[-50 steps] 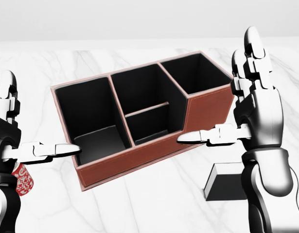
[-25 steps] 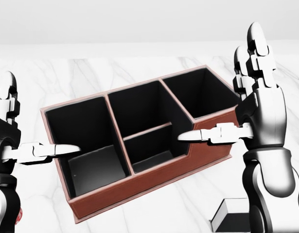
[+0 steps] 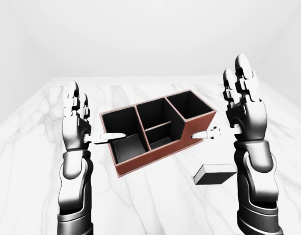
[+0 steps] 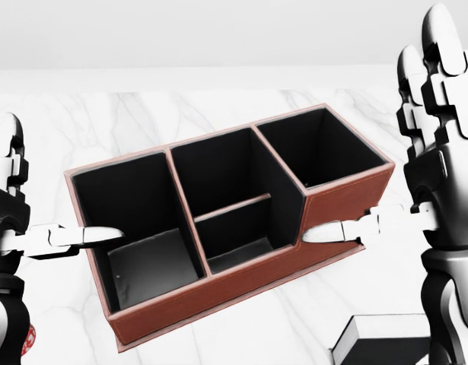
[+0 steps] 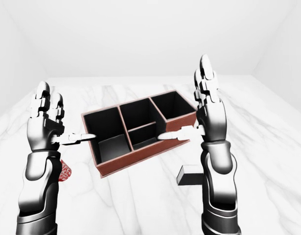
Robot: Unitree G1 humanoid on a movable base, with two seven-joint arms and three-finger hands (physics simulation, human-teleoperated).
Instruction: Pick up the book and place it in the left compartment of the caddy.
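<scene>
The right hand [image 4: 439,152] has swung further right of the caddy [image 3: 160,132] since a moment ago; both it and the left hand [image 3: 76,122] are spread open and empty. The book [image 3: 215,174] lies untouched on the table [image 3: 37,147], just right of the caddy, so the pickup is not begun.
</scene>
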